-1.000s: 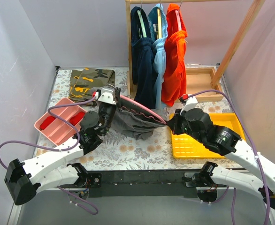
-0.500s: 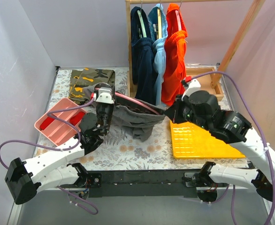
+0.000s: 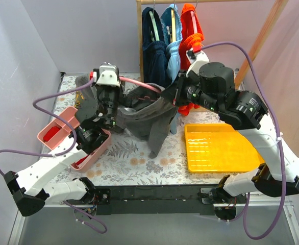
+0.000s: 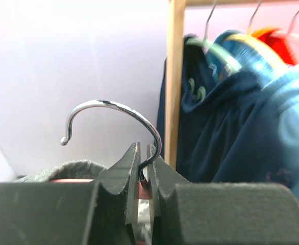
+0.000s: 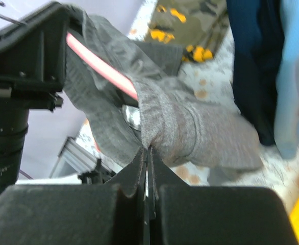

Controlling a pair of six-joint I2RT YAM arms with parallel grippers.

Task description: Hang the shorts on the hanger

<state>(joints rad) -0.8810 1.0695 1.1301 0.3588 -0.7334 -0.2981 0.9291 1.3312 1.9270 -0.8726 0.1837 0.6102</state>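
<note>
Left gripper (image 4: 143, 153) is pinching the hanger (image 4: 108, 103) right at the hook's base, and the right gripper (image 5: 146, 153) is clamping down on the shorts (image 5: 200, 135) draped over its pink arm.

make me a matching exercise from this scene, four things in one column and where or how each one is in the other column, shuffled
Things:
1. the shorts
2. the hanger
3. yellow tray
4. orange garment

States:
A. hanging on the wooden rack
B. lying flat on the table
C. metal hook pinched in the left hand
D. held up in the air, edge pinched in the right hand

Pairs: 1-D, 2-C, 3-B, 4-A
</note>
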